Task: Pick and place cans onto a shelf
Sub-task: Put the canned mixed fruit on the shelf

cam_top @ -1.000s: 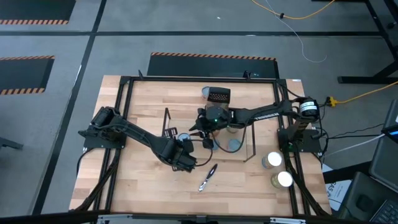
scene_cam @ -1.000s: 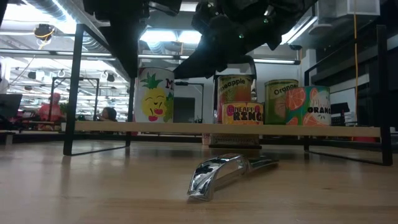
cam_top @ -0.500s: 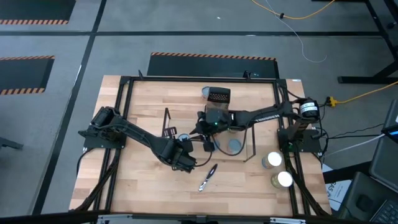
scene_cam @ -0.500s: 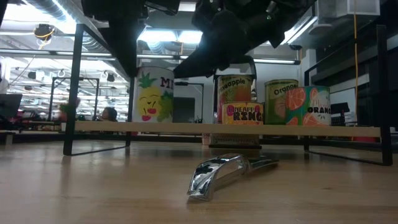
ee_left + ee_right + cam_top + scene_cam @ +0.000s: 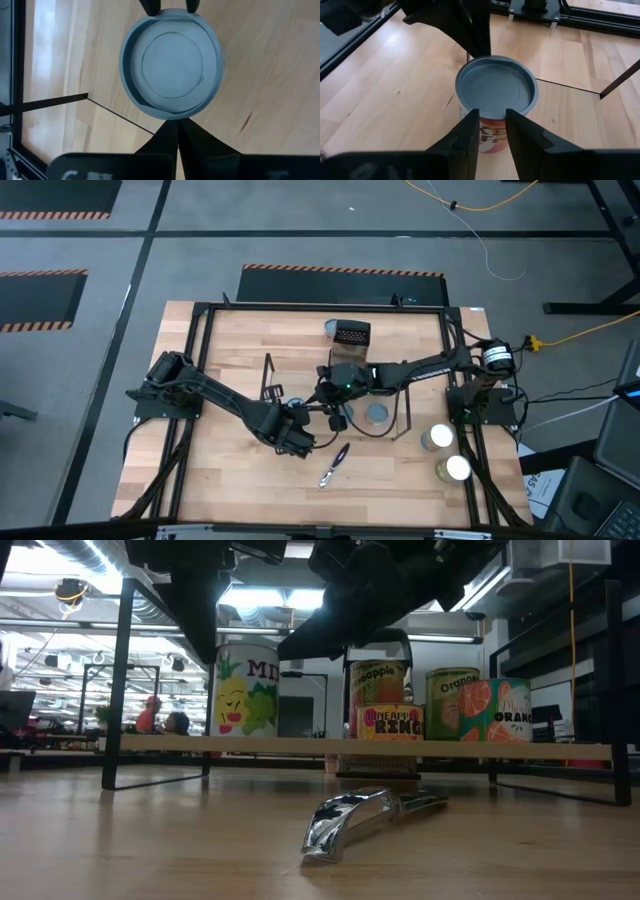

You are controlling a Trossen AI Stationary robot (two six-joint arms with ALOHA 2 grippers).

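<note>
1. A light wooden table (image 5: 230, 480) carries everything, ringed by a black outer frame (image 5: 200, 310).
2. The shelf (image 5: 350, 748), a pale board on thin black wire legs, stands on the table (seen edge-on in the low view).
3. On the shelf board stand several cans: a pineapple-face can (image 5: 245, 690), a pineapple-rings can (image 5: 390, 722) and two orange-labelled cans (image 5: 495, 710).
4. A shiny metal tool (image 5: 345, 820), perhaps a can opener, lies on the bare table in front of the shelf.
5. Two silver-topped cans (image 5: 437, 437) stand at the table's right edge.
6. A dark perforated box (image 5: 353, 333) sits near the far edge.
</note>
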